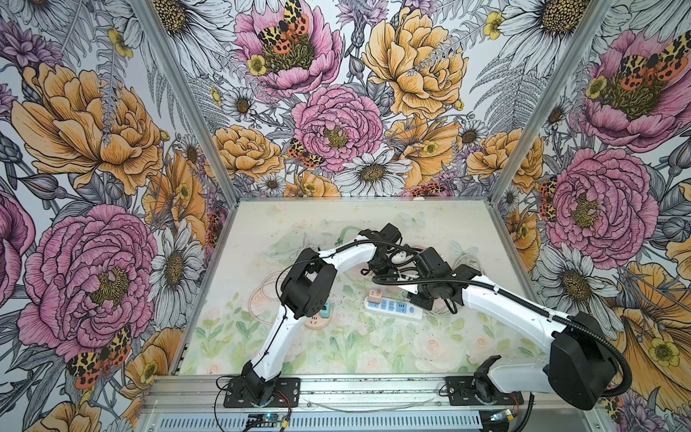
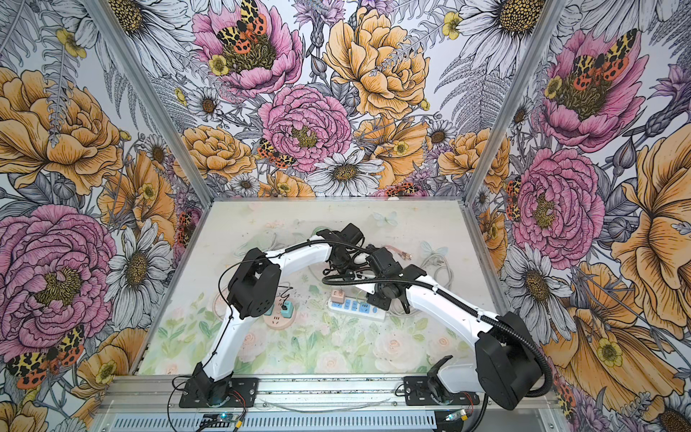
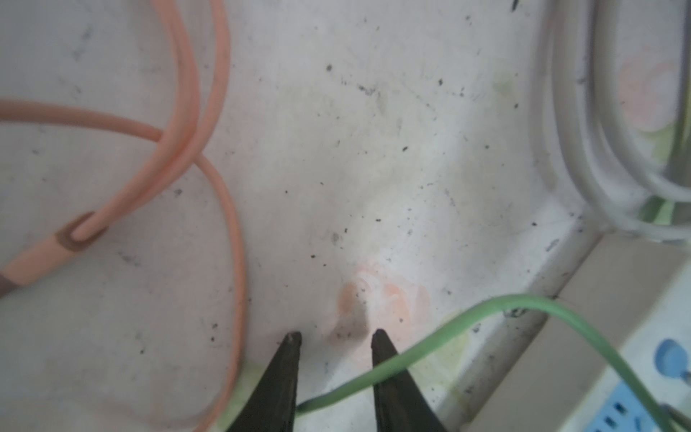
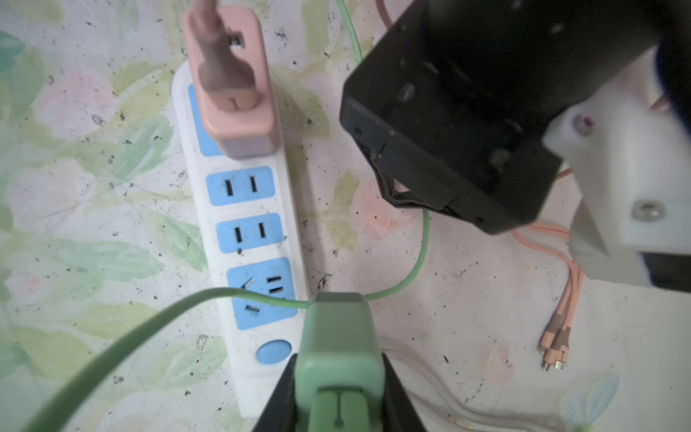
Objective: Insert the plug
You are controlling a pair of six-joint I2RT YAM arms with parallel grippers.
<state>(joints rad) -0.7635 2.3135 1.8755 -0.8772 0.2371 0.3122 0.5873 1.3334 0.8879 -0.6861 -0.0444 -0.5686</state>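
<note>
Right wrist view: the right gripper [image 4: 339,361] is clamped on the green plug [image 4: 338,329], which sits just beside the three-pin socket [image 4: 261,295] of the power strip [image 4: 202,224]. To seat it well, I judge the pins need squaring to a free socket. The green cable [image 4: 112,351] draped across that socket also needs clearing before pressing straight down. In both top views a pink adapter [image 1: 375,295] fills the strip's 9 o'clock end. The left gripper [image 3: 335,333] stands apart and empty.

Green plug [image 4: 338,348] and cord [image 4: 112,357], white strip [image 4: 246,385] with blue sockets [image 4: 240,186], pink adapter [image 4: 233,93], peach cable [image 3: 220,112], pale floral mat [image 4: 74,187], pink-and-orange flowered walls [image 1: 93,131].
</note>
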